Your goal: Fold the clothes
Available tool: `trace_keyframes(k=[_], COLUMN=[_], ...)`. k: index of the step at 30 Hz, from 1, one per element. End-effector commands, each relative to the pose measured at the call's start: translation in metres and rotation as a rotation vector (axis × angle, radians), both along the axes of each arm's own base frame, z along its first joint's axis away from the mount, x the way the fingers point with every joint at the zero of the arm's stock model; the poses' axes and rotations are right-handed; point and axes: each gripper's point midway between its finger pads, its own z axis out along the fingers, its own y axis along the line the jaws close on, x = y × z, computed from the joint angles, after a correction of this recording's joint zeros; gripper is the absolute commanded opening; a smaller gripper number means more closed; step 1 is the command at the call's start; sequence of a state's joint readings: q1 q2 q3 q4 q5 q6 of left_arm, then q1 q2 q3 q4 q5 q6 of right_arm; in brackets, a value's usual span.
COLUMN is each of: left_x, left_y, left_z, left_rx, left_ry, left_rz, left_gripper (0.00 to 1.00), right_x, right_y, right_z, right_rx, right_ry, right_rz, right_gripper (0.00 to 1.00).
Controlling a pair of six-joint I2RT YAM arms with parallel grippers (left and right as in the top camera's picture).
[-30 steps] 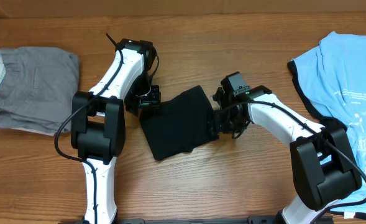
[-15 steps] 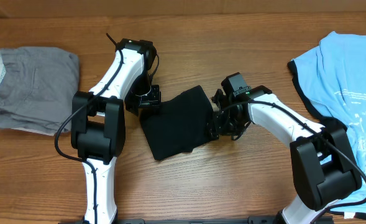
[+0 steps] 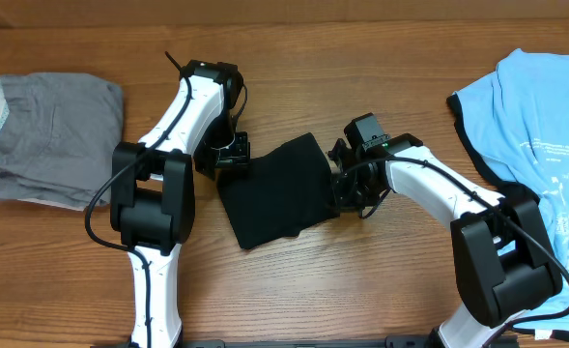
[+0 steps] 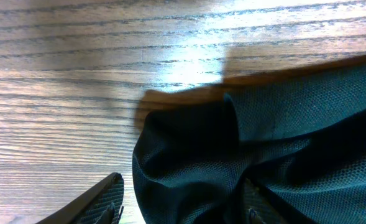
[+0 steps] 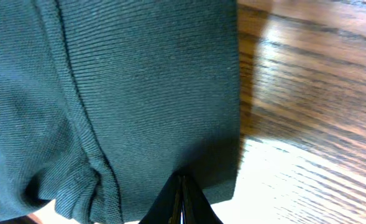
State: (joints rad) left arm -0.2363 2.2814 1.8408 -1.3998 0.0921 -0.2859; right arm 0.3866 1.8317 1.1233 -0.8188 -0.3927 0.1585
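The wooden worktop (image 3: pixel 361 290) fills the overhead view. At its right edge a light blue tee (image 3: pixel 545 126) with white print and a dark trim lies spread loosely, partly running out of the picture. At the far left sits a folded grey garment (image 3: pixel 52 135), with a pale layer showing under its left edge.

The two white and black arms reach in from the near edge, the left arm (image 3: pixel 183 116) bending towards the middle and the right arm (image 3: pixel 439 188) curving in from the other side. Between them, near the centre of the worktop and well apart from both other garments, lies the black tee (image 3: pixel 274 188), folded into a compact rectangle set at a slant.

The left hand (image 3: pixel 228 155) is at the tee's left corner. In its wrist view one finger (image 4: pixel 99 200) stands clear of the bunched cloth with bare wood between, so the hand is apart.

The right hand (image 3: pixel 340 188) is at the tee's right edge. In its wrist view the fingertips (image 5: pixel 181 198) are pressed together over the cloth near its border; I cannot tell whether any fabric is caught between them.
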Motion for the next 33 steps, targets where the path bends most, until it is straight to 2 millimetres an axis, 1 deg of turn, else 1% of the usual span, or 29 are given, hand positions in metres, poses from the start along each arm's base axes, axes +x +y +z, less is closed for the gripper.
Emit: trace_keyframes(k=[1,2,3,4,5,7,9,13,16,19,23,25,27,28,33], left_x=[0.004,0.004,0.004,0.004,0.004,0.004,0.004,0.003,0.002,0.002,0.002,0.002,0.002,0.002,0.002], left_y=[-0.002,-0.002,-0.002,-0.002,-0.002,-0.003,-0.003,-0.003,-0.003,-0.003,-0.003,-0.003,-0.003,-0.003,-0.003], left_z=[0.015,0.015,0.015,0.015,0.015,0.015,0.015,0.015,0.016,0.016,0.016,0.016,0.016,0.016,0.016], left_rx=[0.006,0.006,0.006,0.006,0.006,0.006,0.006,0.006,0.007,0.008,0.008,0.008,0.008,0.008,0.008], left_ry=[-0.046,-0.045,-0.045,-0.045,-0.045,-0.045,-0.045,-0.044,-0.039,-0.038,-0.038,-0.038,-0.038,-0.038,-0.038], left_rz=[0.0,0.0,0.0,0.0,0.0,-0.002,-0.002,-0.002,-0.002,-0.003,-0.002,-0.002,-0.002,-0.002,-0.002], left_gripper=[0.63,0.63,0.63,0.63,0.63,0.63,0.63,0.63,0.63,0.63,0.63,0.63,0.63,0.63,0.63], right_x=[0.009,0.015,0.019,0.021,0.025,0.026,0.024,0.022,0.021,0.017,0.008,0.008,0.009,0.009,0.007], right_y=[-0.009,-0.013,-0.016,-0.017,-0.015,-0.012,-0.006,-0.002,-0.004,-0.005,-0.006,-0.007,-0.006,-0.006,-0.004], right_z=[0.002,0.0,-0.001,-0.001,0.0,0.001,0.003,0.004,0.003,-0.001,-0.01,-0.011,-0.011,-0.011,-0.01], right_rx=[-0.052,-0.079,-0.099,-0.105,-0.1,-0.081,-0.045,-0.023,-0.029,-0.031,-0.026,-0.027,-0.025,-0.025,-0.009], right_ry=[-0.063,-0.09,-0.11,-0.121,-0.137,-0.145,-0.141,-0.127,-0.124,-0.118,-0.098,-0.097,-0.1,-0.101,-0.092], right_rz=[-0.001,-0.006,-0.01,-0.011,-0.009,0.004,0.019,0.023,0.023,0.023,0.024,0.024,0.024,0.024,0.027], right_gripper=[0.45,0.55,0.56,0.54,0.47,0.41,0.41,0.41,0.44,0.45,0.44,0.38,0.3,0.28,0.28])
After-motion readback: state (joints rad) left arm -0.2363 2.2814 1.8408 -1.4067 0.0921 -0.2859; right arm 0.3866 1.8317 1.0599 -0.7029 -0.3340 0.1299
